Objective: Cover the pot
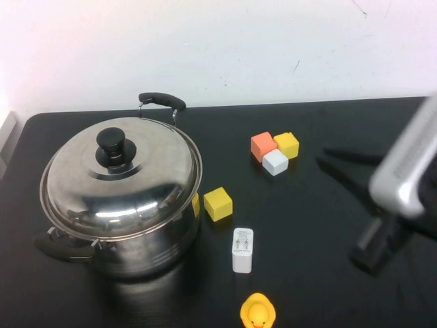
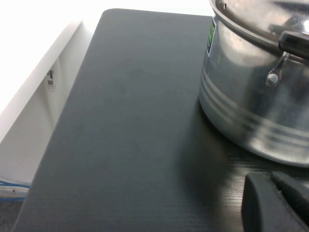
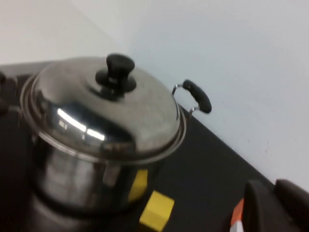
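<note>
place: robot test bench | cues: bare white wall [image 1: 239,48]; black table [image 1: 328,273]; toy cubes [image 1: 276,152], rubber duck [image 1: 257,312]

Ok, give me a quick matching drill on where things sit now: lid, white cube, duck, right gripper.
Things:
1. lid
2. white cube
3. duck
4. right gripper

Places:
A. at the table's near edge
B. on the pot
C. over the table's right side, holding nothing
D. touching the orange cube

Pairs: 1-B, 2-D, 3-A, 4-C
</note>
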Controlling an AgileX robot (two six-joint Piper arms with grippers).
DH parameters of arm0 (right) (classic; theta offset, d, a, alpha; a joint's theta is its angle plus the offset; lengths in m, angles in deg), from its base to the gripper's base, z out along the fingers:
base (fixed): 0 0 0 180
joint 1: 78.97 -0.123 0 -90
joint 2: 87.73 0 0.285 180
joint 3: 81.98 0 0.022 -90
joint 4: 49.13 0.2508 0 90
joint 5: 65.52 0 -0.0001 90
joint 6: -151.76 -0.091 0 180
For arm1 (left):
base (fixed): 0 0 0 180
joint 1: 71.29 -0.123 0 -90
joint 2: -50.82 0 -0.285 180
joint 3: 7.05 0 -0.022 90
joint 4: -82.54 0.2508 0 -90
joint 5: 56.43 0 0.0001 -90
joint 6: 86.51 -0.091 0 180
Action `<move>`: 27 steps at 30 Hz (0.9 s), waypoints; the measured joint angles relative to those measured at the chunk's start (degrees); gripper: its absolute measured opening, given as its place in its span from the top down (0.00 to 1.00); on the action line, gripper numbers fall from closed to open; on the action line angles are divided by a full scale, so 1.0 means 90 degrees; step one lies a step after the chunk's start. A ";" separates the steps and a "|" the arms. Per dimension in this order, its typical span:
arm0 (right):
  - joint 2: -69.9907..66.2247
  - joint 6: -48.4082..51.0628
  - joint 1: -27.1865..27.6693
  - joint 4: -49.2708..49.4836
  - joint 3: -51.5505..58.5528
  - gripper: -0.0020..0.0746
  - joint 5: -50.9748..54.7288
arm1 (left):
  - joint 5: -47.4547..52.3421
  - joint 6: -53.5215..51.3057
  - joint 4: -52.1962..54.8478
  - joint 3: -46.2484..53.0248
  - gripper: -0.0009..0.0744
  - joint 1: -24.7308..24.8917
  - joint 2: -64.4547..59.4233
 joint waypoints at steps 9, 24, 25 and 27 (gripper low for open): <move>0.0377 -0.0013 0.0000 -0.0087 0.0999 0.91 0.0091 | 0.0000 0.0000 0.0000 0.0000 0.99 0.0000 0.0000; 0.2818 0.2261 0.0000 0.1948 0.2097 0.92 0.0722 | 0.0000 0.0000 0.0000 0.0000 0.99 0.0000 0.0000; 0.3079 0.3058 0.0000 0.2624 0.2187 0.92 0.0948 | 0.0000 0.0000 0.0000 0.0000 0.99 0.0000 0.0000; 0.3678 0.4315 0.0054 0.3821 0.2332 0.92 0.1486 | 0.0000 0.0000 0.0000 0.0000 0.99 0.0000 0.0000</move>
